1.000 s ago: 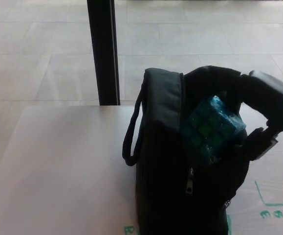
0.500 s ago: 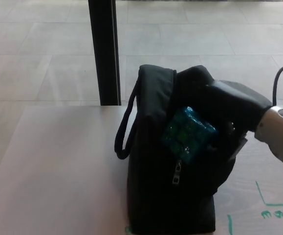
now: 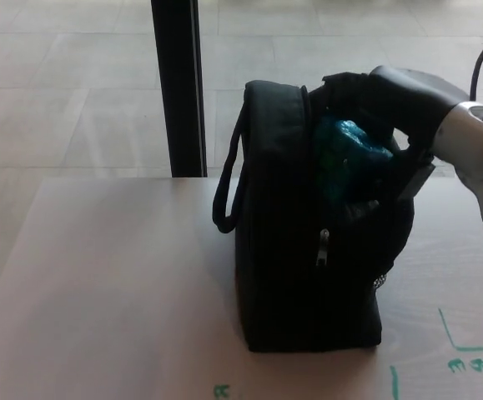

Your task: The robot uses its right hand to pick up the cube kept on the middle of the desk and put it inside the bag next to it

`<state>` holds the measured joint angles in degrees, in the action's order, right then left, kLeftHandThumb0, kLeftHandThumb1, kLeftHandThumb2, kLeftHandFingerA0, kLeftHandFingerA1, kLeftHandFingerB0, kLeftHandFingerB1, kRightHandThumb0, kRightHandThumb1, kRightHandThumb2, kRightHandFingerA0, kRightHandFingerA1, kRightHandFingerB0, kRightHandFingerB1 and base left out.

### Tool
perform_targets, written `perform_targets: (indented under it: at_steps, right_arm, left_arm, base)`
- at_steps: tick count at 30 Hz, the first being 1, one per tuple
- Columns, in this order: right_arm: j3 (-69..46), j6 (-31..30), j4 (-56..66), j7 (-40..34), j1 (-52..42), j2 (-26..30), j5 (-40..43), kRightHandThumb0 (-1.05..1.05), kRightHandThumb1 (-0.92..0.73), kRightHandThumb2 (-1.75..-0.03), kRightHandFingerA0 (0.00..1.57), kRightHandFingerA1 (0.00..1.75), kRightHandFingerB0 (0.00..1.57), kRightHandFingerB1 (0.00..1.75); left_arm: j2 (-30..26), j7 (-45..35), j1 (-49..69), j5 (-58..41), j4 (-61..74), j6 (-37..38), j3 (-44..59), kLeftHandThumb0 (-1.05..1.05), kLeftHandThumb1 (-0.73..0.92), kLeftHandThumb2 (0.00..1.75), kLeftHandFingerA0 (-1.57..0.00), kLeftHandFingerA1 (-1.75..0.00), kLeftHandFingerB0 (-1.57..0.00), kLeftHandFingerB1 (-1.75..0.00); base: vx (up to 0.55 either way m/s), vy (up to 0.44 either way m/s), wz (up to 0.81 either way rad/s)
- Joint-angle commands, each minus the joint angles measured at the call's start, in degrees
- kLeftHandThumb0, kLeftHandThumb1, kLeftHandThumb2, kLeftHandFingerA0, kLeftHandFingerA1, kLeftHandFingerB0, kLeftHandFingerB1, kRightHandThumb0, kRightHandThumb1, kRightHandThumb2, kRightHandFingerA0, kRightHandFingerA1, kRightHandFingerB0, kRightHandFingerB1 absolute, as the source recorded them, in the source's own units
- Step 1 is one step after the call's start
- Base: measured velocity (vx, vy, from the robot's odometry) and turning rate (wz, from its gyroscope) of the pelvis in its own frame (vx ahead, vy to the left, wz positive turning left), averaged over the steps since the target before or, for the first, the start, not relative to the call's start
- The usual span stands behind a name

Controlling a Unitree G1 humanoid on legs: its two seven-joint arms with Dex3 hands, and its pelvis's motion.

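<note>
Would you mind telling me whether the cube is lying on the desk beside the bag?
No, the cube is held by the right hand at the top opening of the bag, off the desk.

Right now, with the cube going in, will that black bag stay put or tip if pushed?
The bag stands tall and narrow on the desk, so a sideways shove would probably tip it. Its fabric walls look soft and likely give under the right robot hand holding the cube at the opening. It probably slides easily on the smooth desk.
</note>
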<state>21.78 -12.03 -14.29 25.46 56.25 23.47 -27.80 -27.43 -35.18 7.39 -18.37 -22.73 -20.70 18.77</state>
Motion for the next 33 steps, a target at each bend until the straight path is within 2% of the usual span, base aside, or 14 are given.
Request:
perform_targets:
  at_steps: [1, 2, 5, 6, 7, 8, 9, 15, 16, 19, 21, 22, 29, 33]
  right_arm:
    - [-0.7, -2.9, 2.9, 2.2, 1.3, -1.1, -0.2, -0.24, -0.63, -0.95, 0.89, 1.50, 0.78, 0.85]
    - [-0.2, -5.0, 3.7, 3.8, 1.4, -1.4, -0.6, -0.27, -0.68, -0.84, 0.84, 1.59, 0.70, 0.73]
    - [1.7, -7.4, 5.3, 7.6, 1.4, -1.2, -1.6, -0.29, -0.65, -0.65, 0.77, 1.46, 0.49, 0.51]
    - [2.8, -6.8, 5.4, 7.8, 1.0, -0.8, -2.5, -0.38, -0.65, -0.58, 0.61, 1.04, 0.40, 0.47]
    - [3.9, -8.4, 6.5, 9.0, 1.0, -0.8, -3.7, -0.47, -0.64, -0.58, 0.37, 1.09, 0.28, 0.42]
    - [5.9, -11.0, 8.7, 11.8, 0.8, -0.4, -5.5, -0.60, -0.56, -0.65, 0.00, 0.24, 0.05, 0.34]
    - [6.8, -11.7, 10.2, 12.9, 0.6, 0.2, -6.5, -0.79, -0.43, -0.74, 0.00, 0.17, 0.01, 0.06]
    - [9.3, -15.7, 12.6, 14.7, 1.9, 0.8, -10.5, -0.84, -0.43, -0.66, 0.00, 0.00, 0.00, 0.00]
    - [9.3, -16.1, 12.7, 14.4, 1.8, 0.7, -11.0, -0.92, -0.52, -0.87, 0.00, 0.31, 0.00, 0.00]
    - [9.7, -17.1, 12.8, 14.7, 2.0, 0.8, -12.8, -0.94, -0.53, -0.89, 0.00, 0.31, 0.00, 0.00]
    - [9.4, -18.2, 13.1, 15.2, 1.9, 0.6, -13.1, -0.86, -0.47, -0.67, 0.00, 0.00, 0.00, 0.00]
    - [9.0, -18.4, 13.3, 15.1, 1.7, 0.6, -13.2, -0.94, -0.51, -0.88, 0.00, 0.34, 0.00, 0.00]
    - [6.9, -17.4, 12.4, 18.1, 3.8, 1.6, -11.5, -0.99, -0.54, -0.95, 0.00, 0.32, 0.00, 0.00]
    - [2.3, -15.0, 8.8, 22.3, 8.5, 1.5, -4.5, -0.91, -0.51, -0.89, 0.00, 0.05, 0.15, 0.43]
  left_arm:
    - [0.2, -1.0, 0.6, -0.7, 0.9, 0.6, -0.2, -0.78, 0.54, 0.96, -0.11, -0.57, -0.01, -0.44]
    - [0.4, -1.0, 0.5, -1.2, 0.8, -0.2, 0.1, -0.75, 0.71, 0.61, -0.12, -0.54, -0.08, -0.35]
    - [0.2, -1.8, 0.4, -1.2, 0.6, 0.5, -0.1, -0.84, 0.51, 0.95, -0.10, -0.57, -0.02, -0.41]
    - [-0.2, -2.2, 0.3, -0.3, 0.2, 1.9, -0.8, -0.85, 0.53, 0.97, -0.11, -0.57, 0.00, -0.40]
    - [-0.2, -1.6, 0.4, 0.4, 0.4, 2.5, -1.1, -0.79, 0.74, 0.61, -0.14, -0.54, -0.07, -0.36]
    - [-0.2, -1.3, 0.5, 0.0, 0.9, 1.6, -0.9, -0.42, 0.43, 1.05, -0.04, -0.54, 0.00, -0.51]
    - [0.0, -1.3, 0.7, -0.2, 1.3, 1.4, -0.9, -0.42, 0.44, 1.06, -0.04, -0.54, 0.00, -0.51]
    - [-0.1, -0.7, 0.5, 0.2, 0.9, 1.2, -0.9, -0.41, 0.44, 1.05, -0.04, -0.54, 0.00, -0.51]
    - [0.0, -0.5, 0.7, 0.1, 1.4, 0.9, -0.9, -0.41, 0.46, 1.06, -0.04, -0.54, 0.00, -0.51]
    - [0.1, -0.6, 0.5, -0.3, 1.4, 0.6, -0.7, -0.41, 0.47, 1.07, -0.04, -0.54, 0.00, -0.51]
    - [0.0, -1.2, 0.2, -0.4, 0.7, 1.2, -0.6, -0.40, 0.50, 1.08, -0.04, -0.54, 0.00, -0.51]
    - [-0.1, -1.4, 0.2, -0.6, 0.8, 0.8, -0.6, -0.40, 0.50, 1.08, -0.04, -0.54, 0.00, -0.51]
    - [0.3, -1.1, 1.1, -0.1, 1.3, 1.5, -1.1, -0.40, 0.52, 1.10, -0.04, -0.54, 0.00, -0.51]
    - [0.4, -1.3, 1.3, -0.4, 1.5, 1.1, -1.0, -0.40, 0.50, 1.09, -0.03, -0.53, 0.00, -0.51]
  base:
    - [0.00, 0.000, 0.00]
    - [0.00, 0.000, 0.00]
    - [0.00, 0.000, 0.00]
    - [0.00, 0.000, 0.00]
    - [0.00, 0.000, 0.00]
    - [0.00, 0.000, 0.00]
    - [0.00, 0.000, 0.00]
    - [0.00, 0.000, 0.00]
    - [0.00, 0.000, 0.00]
    - [0.00, 0.000, 0.00]
    - [0.00, 0.000, 0.00]
    - [0.00, 0.000, 0.00]
    - [0.00, 0.000, 0.00]
    - [0.00, 0.000, 0.00]
